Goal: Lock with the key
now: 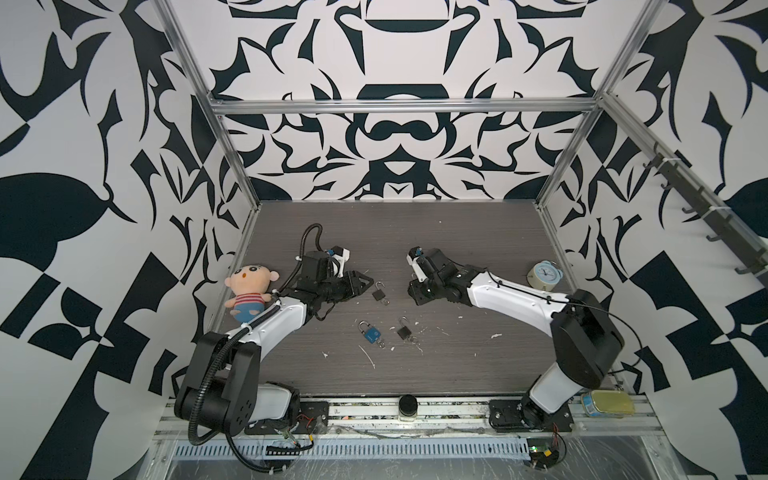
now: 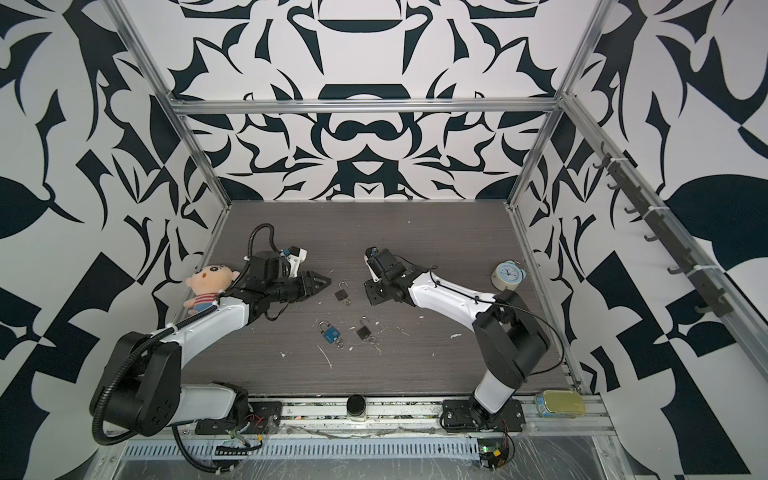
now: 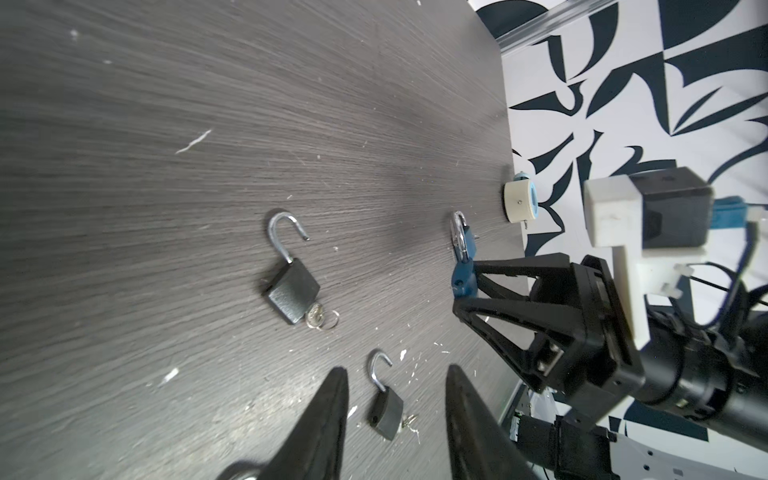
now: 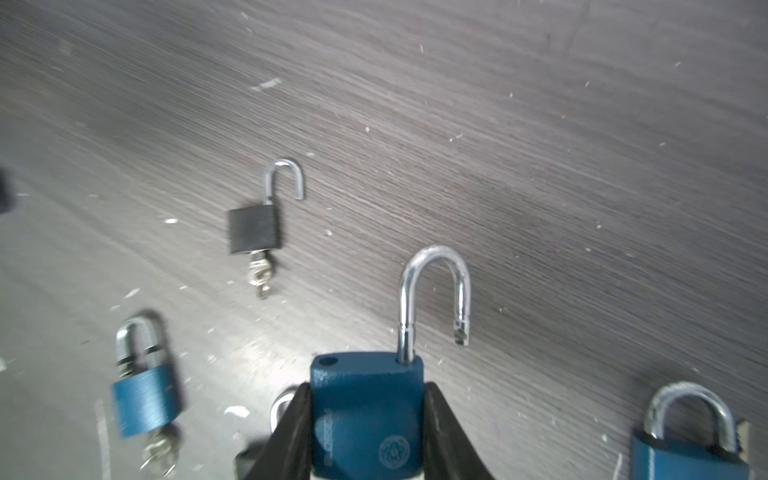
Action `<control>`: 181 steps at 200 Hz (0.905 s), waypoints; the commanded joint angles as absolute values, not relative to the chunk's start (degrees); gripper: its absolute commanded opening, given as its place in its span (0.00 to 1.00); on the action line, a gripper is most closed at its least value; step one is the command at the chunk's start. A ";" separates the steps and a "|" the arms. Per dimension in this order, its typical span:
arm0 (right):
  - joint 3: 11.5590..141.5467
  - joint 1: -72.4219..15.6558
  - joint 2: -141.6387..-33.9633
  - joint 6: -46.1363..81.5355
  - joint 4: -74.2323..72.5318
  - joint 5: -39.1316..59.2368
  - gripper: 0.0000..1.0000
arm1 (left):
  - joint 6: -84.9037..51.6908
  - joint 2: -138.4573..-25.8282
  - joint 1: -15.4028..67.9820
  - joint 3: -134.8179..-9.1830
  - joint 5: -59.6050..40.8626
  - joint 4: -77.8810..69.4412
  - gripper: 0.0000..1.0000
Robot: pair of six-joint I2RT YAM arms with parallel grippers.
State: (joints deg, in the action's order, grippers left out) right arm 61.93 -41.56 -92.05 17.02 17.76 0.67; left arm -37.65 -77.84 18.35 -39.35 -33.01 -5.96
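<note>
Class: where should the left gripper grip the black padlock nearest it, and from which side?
Probably the black padlock by its body, from above, jaws across its side edges: it lies flat, shackle at the far end, key at the near end.

Dark wood-grain surface (image 1: 457,232) bearing: doll (image 1: 248,293) at its left edge; clock (image 1: 543,276) at its right edge; mid-surface, black padlock (image 1: 379,293), shackle open; nearer the front, blue padlock (image 1: 371,333), shackle open, beside second black padlock (image 1: 403,331), open; scattered white flecks (image 1: 368,356)
</note>
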 commanded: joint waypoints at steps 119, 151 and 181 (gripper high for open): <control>56.77 -44.65 -78.04 15.26 17.93 5.07 0.00 | -40.20 -88.83 30.56 -48.40 -42.20 -13.72 0.44; 57.13 -44.89 -78.89 15.19 17.81 5.19 0.00 | -40.96 -91.50 30.93 -50.06 -42.50 -15.41 0.43; 57.48 -45.18 -79.38 15.27 17.58 5.35 0.00 | -41.12 -94.27 31.34 -52.15 -43.00 -15.91 0.42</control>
State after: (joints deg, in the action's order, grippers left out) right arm 56.07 -44.47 -79.85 16.10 19.51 4.82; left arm -40.60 -92.33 30.92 -49.45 -41.69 -13.67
